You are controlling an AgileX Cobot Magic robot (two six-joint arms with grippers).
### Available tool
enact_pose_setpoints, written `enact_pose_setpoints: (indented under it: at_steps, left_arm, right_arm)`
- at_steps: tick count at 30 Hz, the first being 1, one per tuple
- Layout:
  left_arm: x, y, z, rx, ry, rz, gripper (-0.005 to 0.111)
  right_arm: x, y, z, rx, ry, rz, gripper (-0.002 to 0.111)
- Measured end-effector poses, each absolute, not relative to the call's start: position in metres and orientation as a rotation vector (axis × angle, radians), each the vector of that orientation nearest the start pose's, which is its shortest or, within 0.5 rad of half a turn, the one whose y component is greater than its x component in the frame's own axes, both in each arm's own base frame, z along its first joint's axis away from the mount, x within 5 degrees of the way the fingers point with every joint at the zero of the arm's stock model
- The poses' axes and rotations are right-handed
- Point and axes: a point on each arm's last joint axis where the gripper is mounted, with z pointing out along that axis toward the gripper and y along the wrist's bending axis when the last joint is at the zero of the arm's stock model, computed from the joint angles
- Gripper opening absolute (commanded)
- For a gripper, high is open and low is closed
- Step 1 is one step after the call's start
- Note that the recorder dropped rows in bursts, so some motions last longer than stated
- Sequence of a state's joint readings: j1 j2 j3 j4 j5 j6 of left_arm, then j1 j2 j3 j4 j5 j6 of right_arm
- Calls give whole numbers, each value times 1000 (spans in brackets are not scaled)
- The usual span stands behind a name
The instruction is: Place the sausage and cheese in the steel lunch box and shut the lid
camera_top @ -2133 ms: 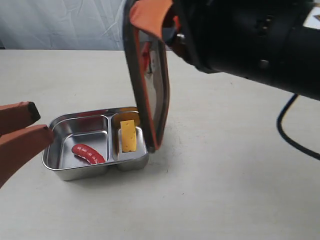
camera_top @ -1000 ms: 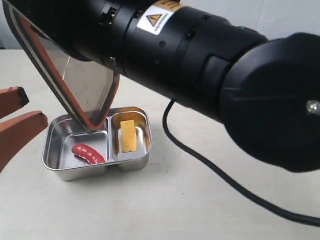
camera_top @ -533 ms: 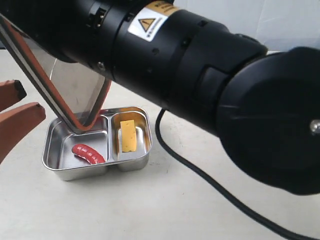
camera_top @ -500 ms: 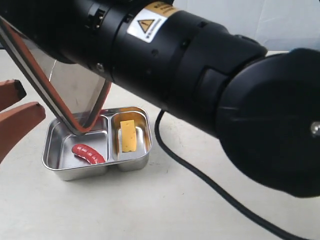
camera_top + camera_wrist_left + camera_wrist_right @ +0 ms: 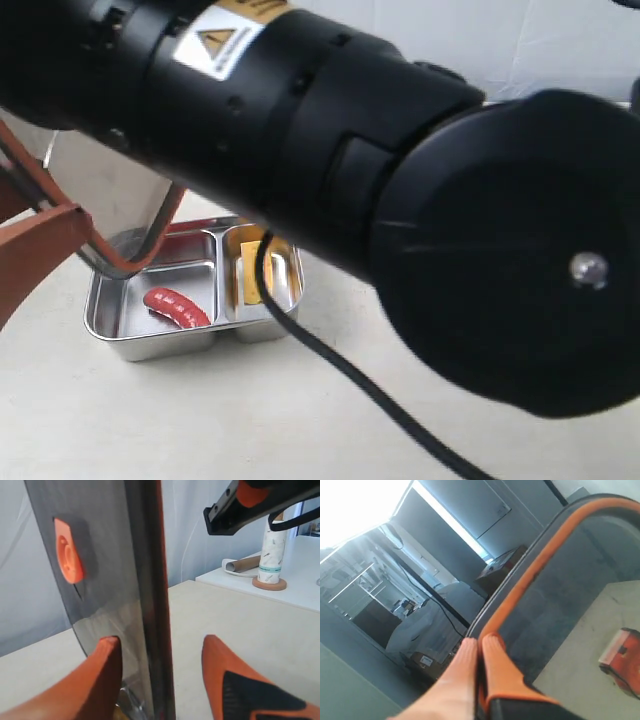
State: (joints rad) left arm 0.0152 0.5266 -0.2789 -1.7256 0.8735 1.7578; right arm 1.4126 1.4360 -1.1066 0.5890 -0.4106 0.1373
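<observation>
The steel lunch box (image 5: 118,328) lies open on the table. The red sausage (image 5: 177,307) is in its larger compartment. The yellow cheese (image 5: 248,284) is in the smaller one, partly behind a cable. The dark lid (image 5: 110,190) hangs tilted over the box's left end, orange seal along its rim. My right gripper (image 5: 479,643) is shut on the lid's rim (image 5: 540,560); it is out of frame in the exterior view. My left gripper (image 5: 160,647) is open with the lid's edge (image 5: 150,595) standing between its fingers; the orange valve tab (image 5: 67,555) shows.
A black cable (image 5: 330,365) loops across the table in front of the box. A paper roll (image 5: 270,550) and a cardboard tube (image 5: 241,564) sit on a white side table beyond the work table.
The right arm has carried the lid leftward from the cheese side across the box. Its lower edge now sits between the left gripper's fingers. The box, sausage and cheese have not moved.
</observation>
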Motion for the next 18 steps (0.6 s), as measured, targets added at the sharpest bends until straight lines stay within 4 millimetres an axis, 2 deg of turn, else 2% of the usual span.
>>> enact_pose_setpoints:
  at_steps: [4,12,18]
  left_arm:
    - [88,-67,281,623,1478,-681,41]
    - [93,-63,279,574,1508,-627,1]
    - [95,-60,278,576,1513,-576,0]
  right_arm:
    - [65,342,377,-434,1636,1518,-1]
    - [60,347,372,-473,1662,1519,-1]
    - [54,347,369,-550,1709,1508,-1]
